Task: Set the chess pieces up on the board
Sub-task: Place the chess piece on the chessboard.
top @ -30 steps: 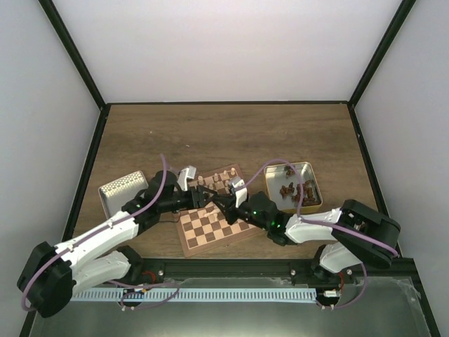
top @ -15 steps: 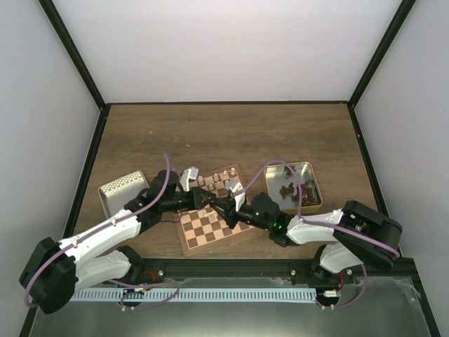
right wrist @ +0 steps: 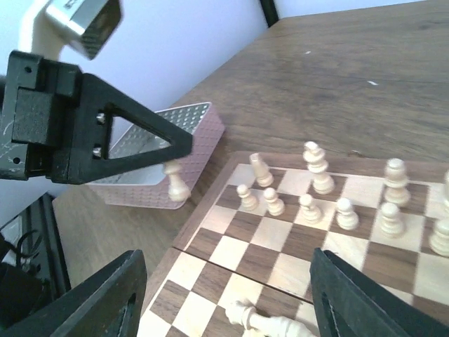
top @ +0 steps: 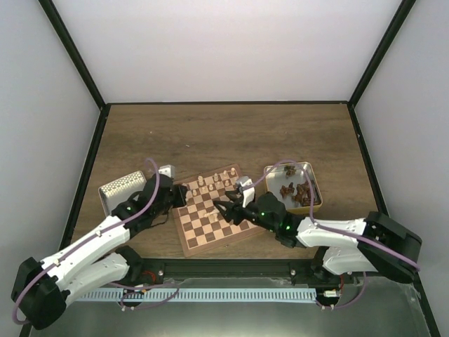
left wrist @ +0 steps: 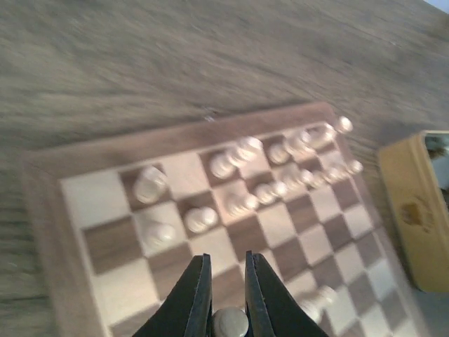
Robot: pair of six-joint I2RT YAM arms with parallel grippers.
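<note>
Pulled back to the left edge of the board, the left gripper pinches a cream pawn at its fingertips. The right gripper stands spread, a toppled cream piece lying on the board between its fingers.

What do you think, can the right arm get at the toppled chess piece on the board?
Probably yes: the right gripper is open directly over the toppled piece, with nothing in between.
</note>
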